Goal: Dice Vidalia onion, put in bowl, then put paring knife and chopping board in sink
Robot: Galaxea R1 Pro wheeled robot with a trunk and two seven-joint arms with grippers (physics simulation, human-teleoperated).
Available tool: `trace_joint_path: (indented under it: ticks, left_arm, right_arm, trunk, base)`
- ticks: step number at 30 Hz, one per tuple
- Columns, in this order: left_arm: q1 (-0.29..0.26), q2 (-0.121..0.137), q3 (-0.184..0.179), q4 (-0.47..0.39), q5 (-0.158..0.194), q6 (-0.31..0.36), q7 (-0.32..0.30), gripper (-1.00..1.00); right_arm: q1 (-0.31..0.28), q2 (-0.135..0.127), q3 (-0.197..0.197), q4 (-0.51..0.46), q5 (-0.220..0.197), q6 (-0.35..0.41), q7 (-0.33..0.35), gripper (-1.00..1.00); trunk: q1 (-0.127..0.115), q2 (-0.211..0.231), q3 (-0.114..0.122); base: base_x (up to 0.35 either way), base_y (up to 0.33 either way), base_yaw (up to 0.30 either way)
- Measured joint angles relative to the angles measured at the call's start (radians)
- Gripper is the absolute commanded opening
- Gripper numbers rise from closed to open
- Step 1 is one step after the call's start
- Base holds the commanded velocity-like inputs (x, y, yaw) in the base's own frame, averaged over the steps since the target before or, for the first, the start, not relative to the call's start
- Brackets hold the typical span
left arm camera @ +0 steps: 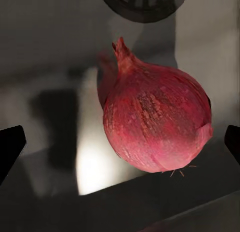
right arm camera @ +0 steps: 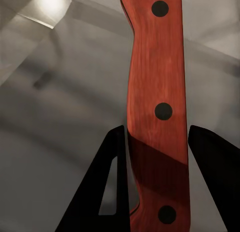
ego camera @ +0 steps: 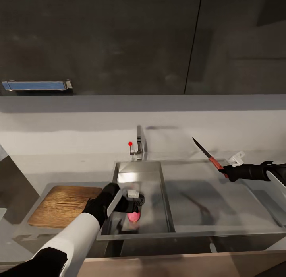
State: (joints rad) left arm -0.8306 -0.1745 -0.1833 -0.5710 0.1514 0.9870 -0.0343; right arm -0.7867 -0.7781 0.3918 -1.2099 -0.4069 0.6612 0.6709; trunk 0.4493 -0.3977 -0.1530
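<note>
Half-hidden onion [ego camera: 134, 216] under left pincer [ego camera: 133, 200]

White-sleeved left arm [ego camera: 75, 237] with black wrist; flat, black, wedge-shaped fingers [right arm camera: 112, 192] on the right hand.

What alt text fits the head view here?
A robot's left gripper reaches down into a steel sink toward a reddish onion, while its right gripper holds a red-handled knife in the air over the drainboard. A brown chopping board lies on the grey counter beside the sink, under dark cabinets.
</note>
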Motion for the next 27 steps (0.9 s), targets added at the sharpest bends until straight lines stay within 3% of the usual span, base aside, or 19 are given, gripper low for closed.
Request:
trace_joint_path:
  ticks: [27]
  left_arm:
    - [-0.005, 0.0, -0.001, 0.003, 0.002, 0.0, 0.0, 1.0]
  right_arm:
    - [0.0, 0.0, 0.0, 0.0, 0.0, 0.001, 0.001, -1.0]
  trunk:
    - [0.0, 0.0, 0.0]
  base:
    - [0.0, 0.0, -0.036]
